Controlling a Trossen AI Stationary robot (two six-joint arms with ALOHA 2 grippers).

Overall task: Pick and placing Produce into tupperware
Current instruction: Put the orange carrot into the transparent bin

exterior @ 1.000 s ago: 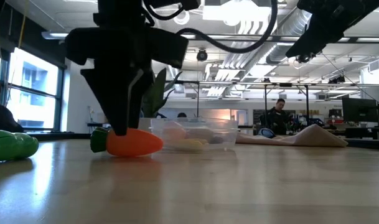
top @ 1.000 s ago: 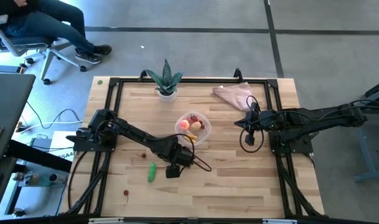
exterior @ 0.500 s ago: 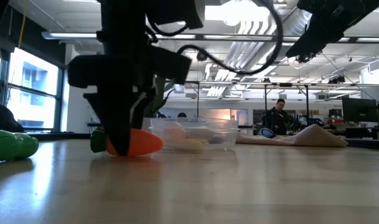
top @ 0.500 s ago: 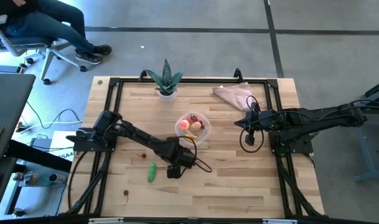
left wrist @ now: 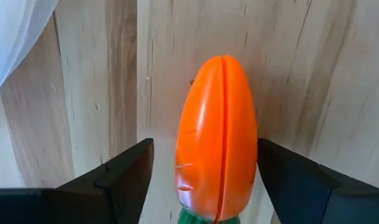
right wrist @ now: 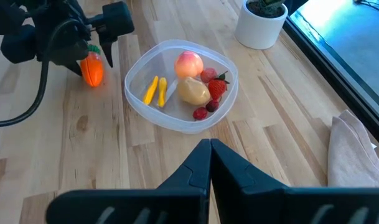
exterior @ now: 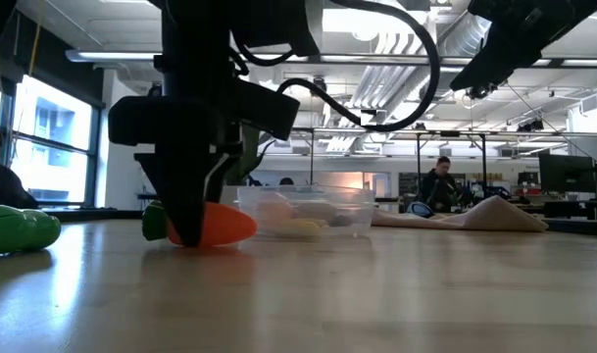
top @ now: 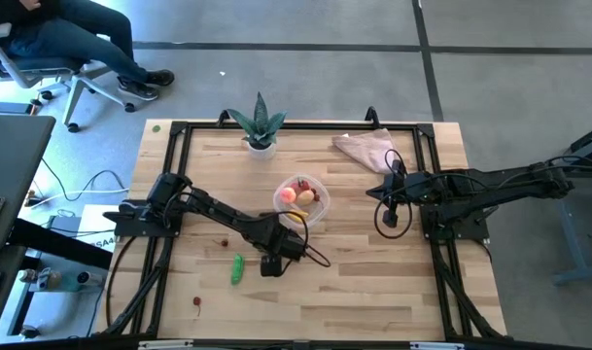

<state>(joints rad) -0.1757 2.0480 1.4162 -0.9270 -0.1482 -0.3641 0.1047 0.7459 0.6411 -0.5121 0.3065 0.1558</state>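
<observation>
An orange carrot [left wrist: 217, 137] lies on its side on the wooden table, just on the near side of the tupperware [top: 320, 216]. My left gripper [left wrist: 205, 180] points down over it, open, one finger on each long side. The clear round tupperware [right wrist: 177, 124] holds a peach, a potato, yellow pieces and red berries. A green cucumber [top: 237, 269] lies on the table left of the carrot. My right gripper [right wrist: 210, 152] hangs shut above the table's right half, holding nothing. My left gripper straddles the carrot from above, its fingers pointing down at the carrot's long sides. One finger [left wrist: 289, 180] stands right at the carrot's side [left wrist: 254, 155], and I cannot tell whether it touches. The other finger [left wrist: 127, 177] stands apart. The carrot rests on the table.
A spiky plant in a white pot [top: 260, 126] stands at the far edge, and a pinkish cloth [top: 365, 148] lies at the far right. A tiny red berry [top: 197, 302] sits near the front left. A black frame edges the table.
My left gripper has come down over the carrot, so its fingertips now reach almost to the table on either side of it. The carrot has stayed where it was.
</observation>
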